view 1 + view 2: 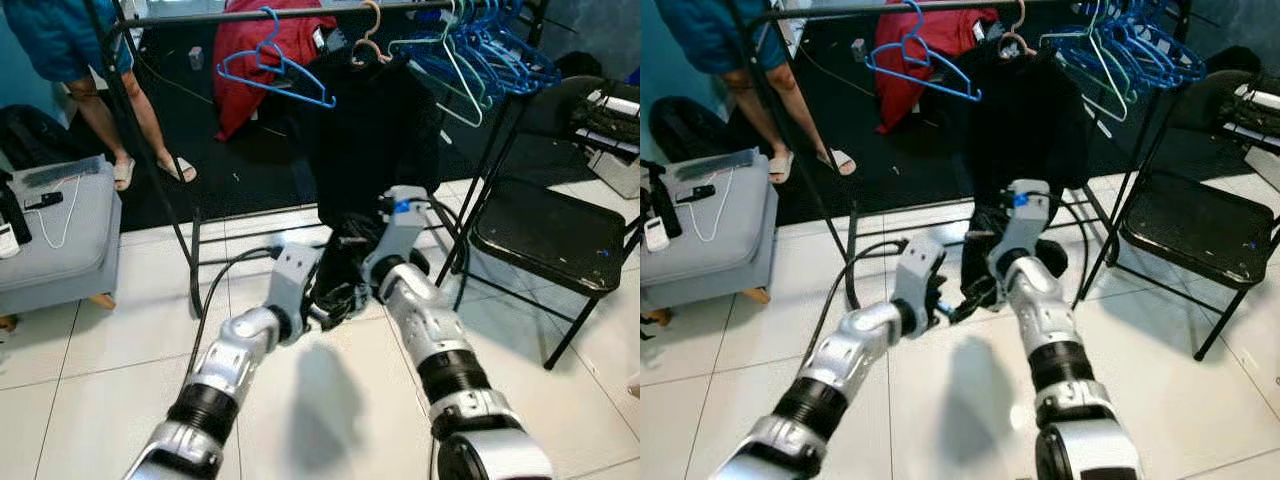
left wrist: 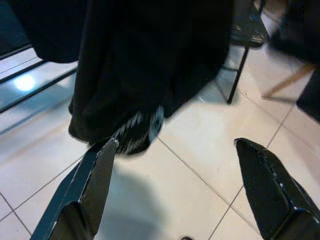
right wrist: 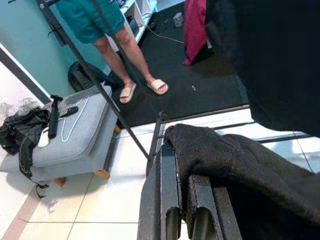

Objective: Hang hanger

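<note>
While a person in teal shorts and pale slippers (image 3: pixel 159 86) stands at the far left beside the rack, both silver arms reach forward toward a black garment (image 1: pixel 375 140) that hangs from a tan hanger (image 1: pixel 368 42) on the dark clothes rail (image 1: pixel 180 17). Its hem reaches down close to the white tiled floor (image 1: pixel 120 330). On the right, the right gripper (image 3: pixel 182 200) has its two black fingers pressed together with a fold of that black fabric caught between them, low on the garment. Just to its left, the left gripper (image 2: pixel 175 185) hangs with its fingers spread wide and nothing between them, aimed at the hem just beyond. Farther along the rail to the left a blue hanger (image 1: pixel 275 65) hangs bare, with a red garment (image 1: pixel 265 55) behind it, and a cluster of blue and pale green hangers (image 1: pixel 490 50) is bunched at the right end. A black folding chair (image 1: pixel 550 240) stands to the right, and a grey padded stool (image 1: pixel 60 240) with a white cable on top sits to the left.
</note>
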Available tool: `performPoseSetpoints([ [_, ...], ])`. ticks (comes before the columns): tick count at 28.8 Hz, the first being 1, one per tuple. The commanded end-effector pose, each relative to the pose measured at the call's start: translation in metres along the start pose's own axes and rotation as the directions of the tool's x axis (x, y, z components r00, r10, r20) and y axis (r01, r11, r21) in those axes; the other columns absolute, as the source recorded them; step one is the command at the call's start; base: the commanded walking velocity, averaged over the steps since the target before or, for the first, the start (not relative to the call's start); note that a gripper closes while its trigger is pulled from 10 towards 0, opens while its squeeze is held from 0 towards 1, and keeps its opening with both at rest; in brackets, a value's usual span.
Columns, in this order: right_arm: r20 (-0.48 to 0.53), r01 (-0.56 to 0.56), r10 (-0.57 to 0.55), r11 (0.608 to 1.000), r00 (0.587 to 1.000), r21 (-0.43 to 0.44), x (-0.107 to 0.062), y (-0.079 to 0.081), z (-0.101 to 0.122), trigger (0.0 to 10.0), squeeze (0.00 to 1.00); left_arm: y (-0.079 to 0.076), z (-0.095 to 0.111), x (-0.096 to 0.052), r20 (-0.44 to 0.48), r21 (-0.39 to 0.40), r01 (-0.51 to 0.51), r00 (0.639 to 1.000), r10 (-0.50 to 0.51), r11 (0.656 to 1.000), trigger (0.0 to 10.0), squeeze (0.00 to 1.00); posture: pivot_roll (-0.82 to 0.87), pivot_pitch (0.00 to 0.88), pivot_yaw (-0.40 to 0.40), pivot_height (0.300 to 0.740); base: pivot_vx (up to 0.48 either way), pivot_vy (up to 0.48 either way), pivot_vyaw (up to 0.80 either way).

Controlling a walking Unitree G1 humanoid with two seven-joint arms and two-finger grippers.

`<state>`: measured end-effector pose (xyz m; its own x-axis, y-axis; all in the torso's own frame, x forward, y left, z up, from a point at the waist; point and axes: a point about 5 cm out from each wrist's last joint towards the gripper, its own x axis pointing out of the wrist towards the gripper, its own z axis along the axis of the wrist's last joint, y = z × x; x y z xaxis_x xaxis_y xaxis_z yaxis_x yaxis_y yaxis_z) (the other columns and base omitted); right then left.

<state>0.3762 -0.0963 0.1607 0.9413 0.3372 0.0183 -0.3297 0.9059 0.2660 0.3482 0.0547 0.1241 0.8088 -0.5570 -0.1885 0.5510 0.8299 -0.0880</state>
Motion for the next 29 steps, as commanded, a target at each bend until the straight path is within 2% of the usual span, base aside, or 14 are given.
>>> performPoseSetpoints([
  [1,0.033,-0.012,0.011,1.0,0.999,0.024,0.004,0.009,0.004,0.0,0.0,0.003,-0.014,0.002,-0.058,-0.067,-0.069,0.996,0.065,0.995,10.0,0.0,-0.08,0.108,0.01,0.74,0.0,0.0,0.0],
  [3,0.036,-0.015,0.014,0.999,0.999,0.034,0.005,0.012,0.004,0.0,0.0,0.003,-0.014,0.004,-0.06,-0.072,-0.081,0.995,0.077,0.994,10.0,0.0,-0.08,0.108,0.01,0.74,0.0,0.0,0.0],
  [6,0.048,-0.065,0.061,0.995,0.997,0.08,0.01,0.031,0.006,0.0,0.0,0.005,-0.014,0.007,-0.046,-0.128,-0.148,0.989,0.143,0.981,10.0,0.0,-0.08,0.107,0.009,0.74,0.0,0.0,0.0],
  [10,0.047,-0.113,0.109,0.989,0.993,0.092,0.014,0.049,0.003,0.0,0.0,0.013,-0.012,0.007,-0.04,-0.193,-0.219,0.976,0.215,0.956,10.0,0.0,-0.08,0.112,-0.001,0.74,0.0,0.0,0.0],
  [13,0.047,-0.118,0.114,0.989,0.992,0.094,0.014,0.051,0.003,0.0,0.0,0.014,-0.011,0.007,-0.04,-0.2,-0.225,0.974,0.222,0.954,10.0,0.0,-0.08,0.112,-0.001,0.74,0.0,0.0,0.0],
  [16,0.049,-0.163,0.157,0.979,0.986,0.126,0.016,0.065,0.003,0.0,0.0,0.019,-0.005,0.006,0.019,-0.251,-0.257,0.962,0.271,0.933,10.0,0.0,-0.07,0.12,-0.011,0.74,0.0,0.0,0.0],
  [22,0.052,-0.19,0.185,0.972,0.981,0.137,0.016,0.07,0.004,0.0,0.0,0.028,0.001,0.003,0.084,-0.304,-0.275,0.946,0.313,0.912,10.0,0.0,-0.08,0.13,-0.012,0.74,0.0,0.0,0.0],
  [28,0.049,-0.201,0.196,0.969,0.979,0.142,0.014,0.069,0.003,0.0,0.0,0.032,0.0,0.0,0.111,-0.307,-0.267,0.943,0.312,0.914,10.0,0.0,-0.08,0.131,-0.011,0.74,0.0,0.0,0.0],
  [29,0.044,-0.212,0.208,0.966,0.977,0.15,0.014,0.07,0.003,0.0,0.0,0.034,-0.001,-0.001,0.11,-0.307,-0.276,0.94,0.322,0.911,6.9,0.0,-0.08,0.132,-0.011,0.74,0.0,0.0,0.0],
])
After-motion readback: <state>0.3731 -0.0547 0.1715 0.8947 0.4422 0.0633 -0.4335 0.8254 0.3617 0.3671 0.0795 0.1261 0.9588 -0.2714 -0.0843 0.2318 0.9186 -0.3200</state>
